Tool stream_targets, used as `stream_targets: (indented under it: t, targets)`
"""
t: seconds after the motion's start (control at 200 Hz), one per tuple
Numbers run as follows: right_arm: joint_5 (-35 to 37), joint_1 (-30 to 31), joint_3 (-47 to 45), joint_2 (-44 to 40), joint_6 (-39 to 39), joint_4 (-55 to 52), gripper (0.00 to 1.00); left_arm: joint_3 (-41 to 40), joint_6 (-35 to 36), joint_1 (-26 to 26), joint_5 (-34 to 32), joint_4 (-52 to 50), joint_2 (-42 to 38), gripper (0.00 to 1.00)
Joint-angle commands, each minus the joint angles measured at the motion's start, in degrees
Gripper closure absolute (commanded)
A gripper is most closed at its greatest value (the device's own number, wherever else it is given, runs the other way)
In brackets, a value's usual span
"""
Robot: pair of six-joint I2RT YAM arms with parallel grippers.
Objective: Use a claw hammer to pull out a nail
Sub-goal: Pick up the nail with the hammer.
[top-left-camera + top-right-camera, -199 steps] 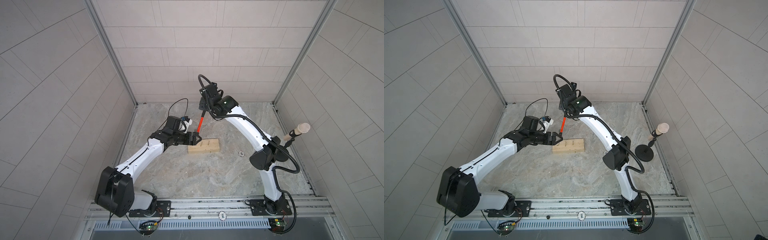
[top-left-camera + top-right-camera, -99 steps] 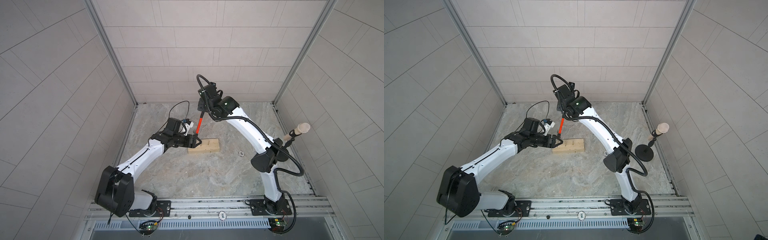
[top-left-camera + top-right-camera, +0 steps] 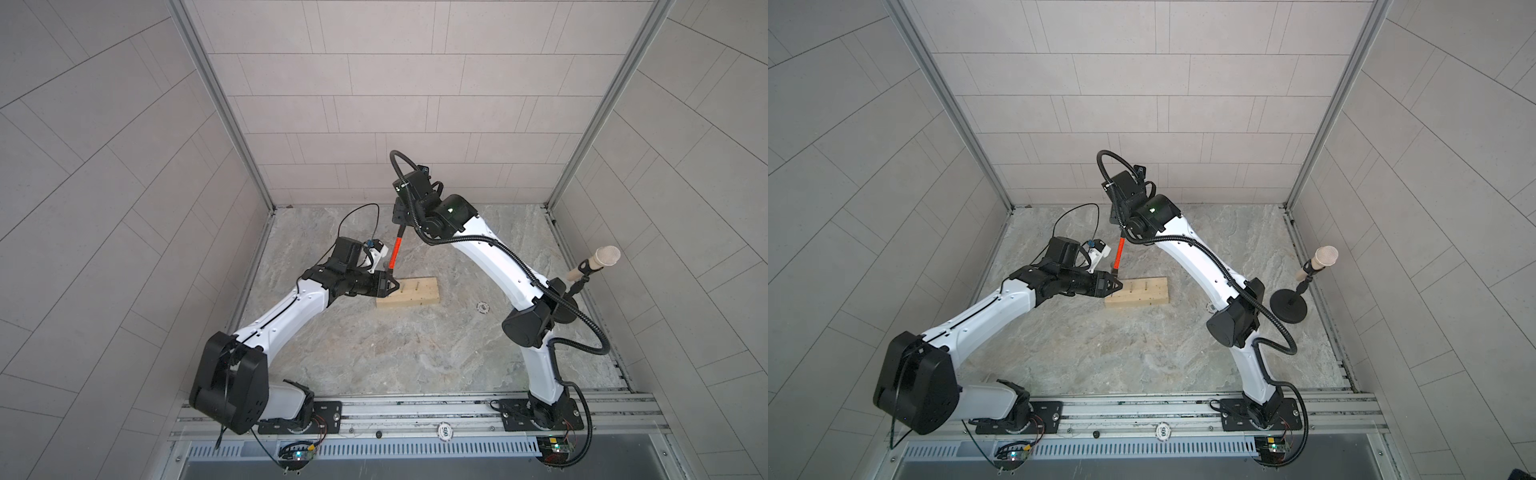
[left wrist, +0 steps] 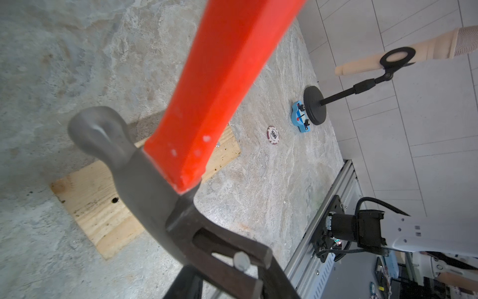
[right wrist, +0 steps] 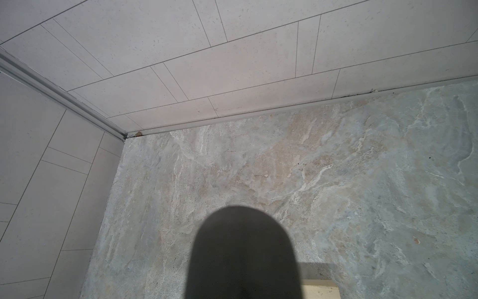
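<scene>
A wooden block (image 3: 415,293) is seen at frame centre in both top views. Over its left end the claw hammer (image 3: 395,252) is hung head down, its handle end clamped by the closed right gripper (image 3: 400,216). The left gripper (image 3: 394,286) is set at the head, jaws partly narrowed; whether anything is gripped cannot be told. A nail (image 4: 241,260) is seen in the claw's slot.

The small claw hammer (image 4: 181,155) is showing a dull, dark-grey steel head and a smooth, faintly glossy orange-red shaft flecked with pale scuffs. Beneath it, the pale rectangular wooden block (image 4: 98,207) is looking raw and rough-grained with dark stains. Around the block, the grey-beige marbled stone-look tabletop (image 4: 77,64) is appearing matt and mottled.
</scene>
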Motion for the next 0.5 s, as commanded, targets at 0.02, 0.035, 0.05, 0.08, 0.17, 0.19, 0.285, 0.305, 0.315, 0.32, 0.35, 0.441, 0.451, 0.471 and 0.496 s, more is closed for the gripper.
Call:
stream_targets:
  t: [0.02, 0.035, 0.05, 0.08, 0.17, 0.19, 0.285, 0.305, 0.315, 0.32, 0.35, 0.441, 0.451, 0.471, 0.496]
  targets:
    - [2.0, 0.4, 0.8, -3.9, 1.9, 3.0, 1.00, 0.0, 0.9, 0.1, -0.9, 0.0, -0.7, 0.69]
    - [2.0, 0.4, 0.8, -3.8, 1.8, 3.0, 1.00, 0.0, 1.0, 0.1, -1.0, -0.1, -0.8, 0.70]
    - [2.0, 0.4, 0.8, -3.8, 1.8, 2.9, 1.00, 0.0, 1.0, 0.1, -1.1, -0.1, -0.8, 0.71]
    - [2.1, 0.5, 0.8, -3.8, 1.8, 2.9, 1.00, 0.0, 1.0, 0.1, -1.3, -0.1, -0.7, 0.73]
    - [2.3, 0.5, 0.8, -3.6, 2.0, 2.8, 1.00, -0.1, 1.1, 0.0, -1.5, -0.1, -0.8, 0.78]
    - [2.4, 0.4, 0.8, -3.6, 2.0, 2.8, 1.00, 0.0, 1.2, 0.1, -1.6, -0.2, -0.9, 0.79]
    - [2.6, 0.4, 0.8, -3.5, 2.1, 3.0, 1.00, -0.2, 1.3, 0.1, -1.8, -0.2, -0.8, 0.85]
    - [2.6, 0.4, 0.8, -3.5, 2.1, 3.0, 1.00, -0.2, 1.3, 0.0, -1.7, -0.2, -0.8, 0.86]
    - [2.7, 0.4, 0.8, -3.4, 2.0, 3.0, 1.00, -0.2, 1.3, 0.1, -1.7, -0.1, -0.8, 0.87]
    - [2.7, 0.4, 0.8, -3.4, 2.0, 3.0, 1.00, -0.3, 1.3, 0.1, -1.7, -0.1, -0.8, 0.88]
    - [2.7, 0.5, 0.7, -3.4, 2.0, 3.0, 1.00, -0.4, 1.3, 0.0, -1.8, 0.0, -0.8, 0.90]
    - [3.0, 0.5, 0.6, -3.2, 1.5, 3.1, 1.00, -0.7, 1.2, 0.0, -1.7, 0.2, -0.8, 0.92]
    - [3.0, 0.4, 0.5, -3.1, 1.5, 3.1, 1.00, -0.7, 1.1, 0.1, -1.7, 0.3, -0.8, 0.92]
    - [3.0, 0.5, 0.5, -3.1, 1.5, 3.0, 1.00, -0.8, 1.1, 0.0, -1.6, 0.3, -0.9, 0.92]
    - [3.1, 0.4, 0.3, -3.1, 1.5, 3.0, 1.00, -0.8, 1.1, 0.0, -1.6, 0.4, -1.0, 0.93]
